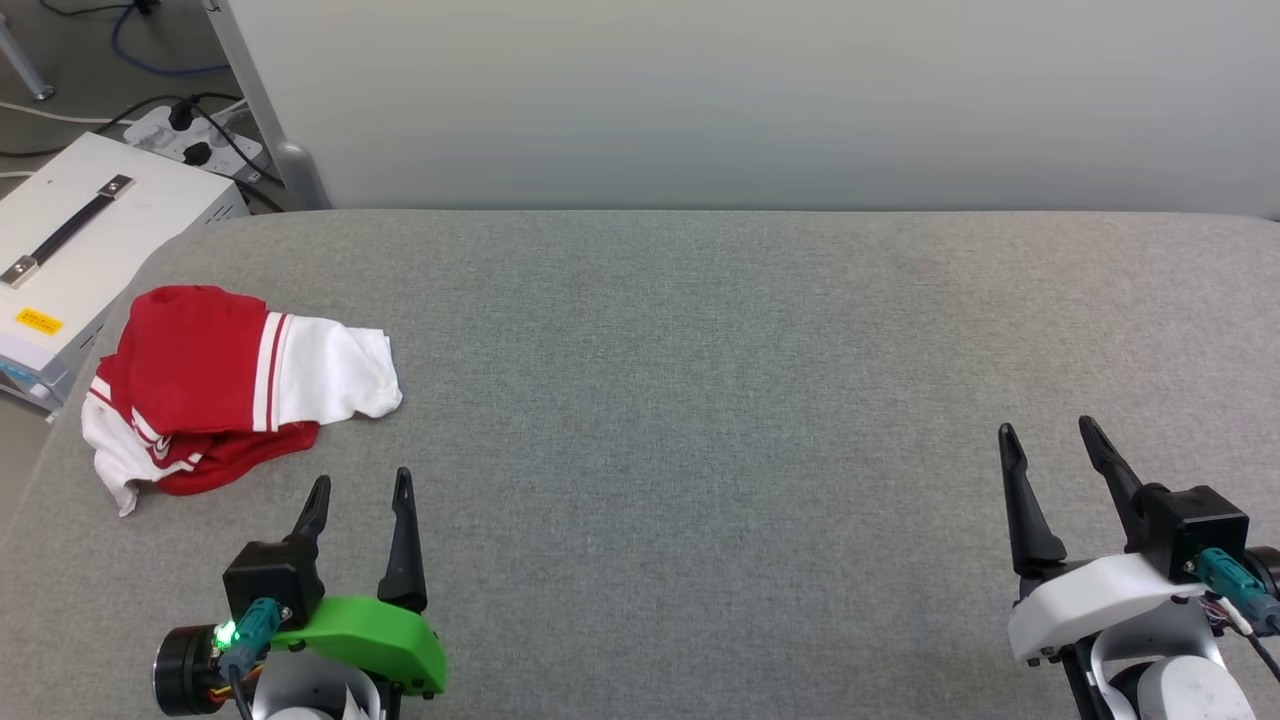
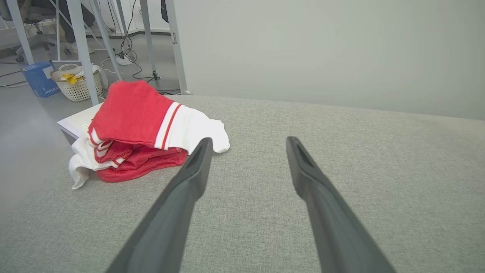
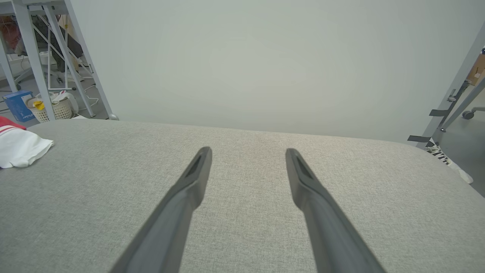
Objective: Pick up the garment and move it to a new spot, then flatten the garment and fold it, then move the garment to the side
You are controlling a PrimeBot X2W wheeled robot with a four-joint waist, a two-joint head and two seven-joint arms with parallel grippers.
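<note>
While the garment [image 1: 225,385] lies bunched at the frame's left, the left gripper [image 1: 362,485] and right gripper [image 1: 1048,430] hover spread, grasping nothing.

There was one red-and-white jersey [image 1: 200,365], one left gripper [image 1: 361,477], one right gripper [image 1: 1045,424], one white case [image 1: 120,260], one basket [image 2: 77,89] and one blue box [image 2: 38,79].

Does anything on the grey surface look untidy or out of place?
Yes. The red and white garment lies bunched in a heap at the left edge of the grey padded surface, one white sleeve sticking out. Nothing else stands out.
</note>
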